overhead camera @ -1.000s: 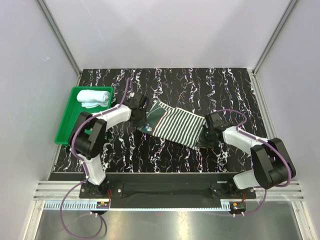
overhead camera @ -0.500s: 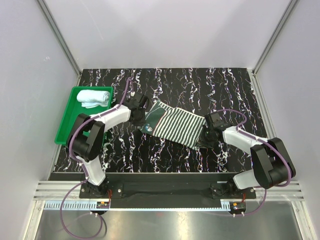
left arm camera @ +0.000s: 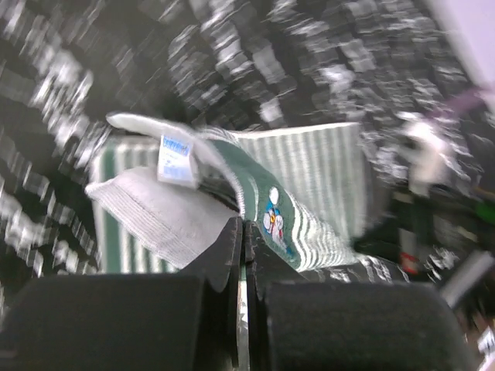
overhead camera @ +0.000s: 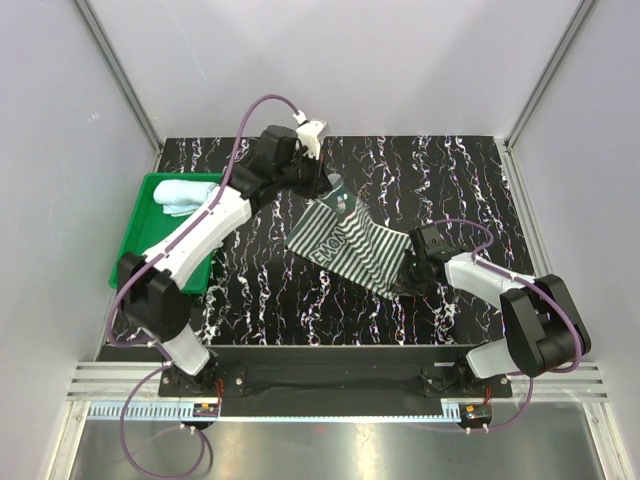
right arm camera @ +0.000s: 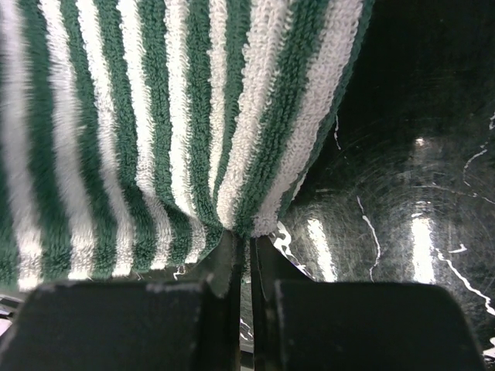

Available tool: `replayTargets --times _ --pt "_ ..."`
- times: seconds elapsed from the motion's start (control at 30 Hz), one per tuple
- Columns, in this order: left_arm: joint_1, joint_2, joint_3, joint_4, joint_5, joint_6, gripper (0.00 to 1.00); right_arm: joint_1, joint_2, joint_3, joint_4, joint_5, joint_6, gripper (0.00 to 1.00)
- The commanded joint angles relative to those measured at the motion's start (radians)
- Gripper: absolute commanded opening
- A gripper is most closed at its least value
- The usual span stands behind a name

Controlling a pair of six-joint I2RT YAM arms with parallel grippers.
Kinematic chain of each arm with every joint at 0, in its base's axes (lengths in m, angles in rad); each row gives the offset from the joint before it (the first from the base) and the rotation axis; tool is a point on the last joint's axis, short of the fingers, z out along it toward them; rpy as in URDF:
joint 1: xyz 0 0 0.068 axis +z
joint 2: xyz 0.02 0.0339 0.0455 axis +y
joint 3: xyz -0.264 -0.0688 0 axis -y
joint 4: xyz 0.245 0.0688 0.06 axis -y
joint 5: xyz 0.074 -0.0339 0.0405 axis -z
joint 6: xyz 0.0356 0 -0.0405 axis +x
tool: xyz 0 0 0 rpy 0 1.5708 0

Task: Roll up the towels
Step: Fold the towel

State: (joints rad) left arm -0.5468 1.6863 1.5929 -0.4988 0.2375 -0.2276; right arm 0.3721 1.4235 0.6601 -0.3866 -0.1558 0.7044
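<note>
The left gripper (overhead camera: 328, 186), now pinching the striped towel's (overhead camera: 352, 246) patterned end, has lifted it toward the table's (overhead camera: 455, 180) far edge. The right gripper (right arm camera: 249, 241) stays clamped on the opposite end, mid-table.

You're looking at looped terry on the striped towel (right arm camera: 155, 116) — coarse, matt pile, with a flatter, finer weave on the underside by its small sewn label (left arm camera: 176, 158). The surface (right arm camera: 402, 193) is glossy black with white veining and mirrors the lights. The tray (overhead camera: 128, 250) looks like smooth green plastic, the light blue towel (overhead camera: 188, 195) like soft matt cloth. The left gripper (left arm camera: 244, 232) and right gripper (right arm camera: 249, 246) are matt black.
</note>
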Motion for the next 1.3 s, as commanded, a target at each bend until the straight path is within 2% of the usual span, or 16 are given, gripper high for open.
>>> replayTargets --times 0.0,0.07,0.13,0.2,0.3,0.37,0.5,0.63,0.87,0.93,0.97,1.03,1.07,1.1,1.2,1.27 --pt "0.005 -0.089 -0.078 0.184 0.143 0.137 0.00 0.002 0.037 -0.034 -0.023 0.045 0.003 0.00" --pt "0.031 -0.094 -0.115 0.213 0.118 0.134 0.00 0.002 0.038 -0.028 -0.024 0.042 0.001 0.00" --pt "0.082 -0.123 -0.233 0.270 0.128 0.096 0.00 0.002 0.032 -0.027 -0.026 0.042 0.003 0.00" --pt "0.126 -0.142 -0.388 0.412 0.112 0.054 0.00 0.002 0.032 -0.028 -0.026 0.042 0.003 0.00" --pt "0.159 -0.099 -0.448 0.418 -0.041 0.019 0.00 0.002 0.041 -0.027 -0.024 0.036 0.000 0.00" --pt "0.194 -0.038 -0.471 0.431 -0.061 -0.040 0.00 0.004 0.043 -0.030 -0.018 0.030 -0.002 0.00" --pt "0.310 0.091 -0.492 0.488 0.048 -0.104 0.00 0.002 0.049 -0.033 -0.018 0.027 -0.008 0.00" --pt "0.326 0.164 -0.473 0.489 0.074 -0.105 0.00 0.002 0.049 -0.034 -0.021 0.024 -0.008 0.00" --pt "0.334 0.161 -0.469 0.442 -0.055 -0.124 0.00 0.002 0.045 -0.043 -0.023 0.006 -0.002 0.00" --pt "0.332 0.139 -0.464 0.425 -0.075 -0.128 0.09 0.005 0.040 -0.054 -0.020 -0.005 0.006 0.00" --pt "0.332 0.125 -0.470 0.433 -0.067 -0.131 0.20 0.005 0.035 -0.059 -0.018 -0.008 0.010 0.00" --pt "0.309 0.061 -0.482 0.430 -0.107 -0.127 0.45 0.013 0.019 -0.071 -0.020 -0.019 0.026 0.00" --pt "0.297 0.034 -0.484 0.422 -0.130 -0.110 0.68 0.017 0.009 -0.076 -0.018 -0.039 0.032 0.00" --pt "0.269 0.012 -0.484 0.411 -0.156 -0.101 0.74 0.025 -0.012 -0.077 -0.020 -0.042 0.046 0.00" --pt "0.206 -0.085 -0.468 0.355 -0.265 -0.070 0.86 0.073 -0.070 -0.060 -0.058 -0.031 0.070 0.32" --pt "0.141 -0.166 -0.459 0.316 -0.346 -0.044 0.88 0.083 -0.103 -0.041 -0.116 0.002 0.069 0.63"
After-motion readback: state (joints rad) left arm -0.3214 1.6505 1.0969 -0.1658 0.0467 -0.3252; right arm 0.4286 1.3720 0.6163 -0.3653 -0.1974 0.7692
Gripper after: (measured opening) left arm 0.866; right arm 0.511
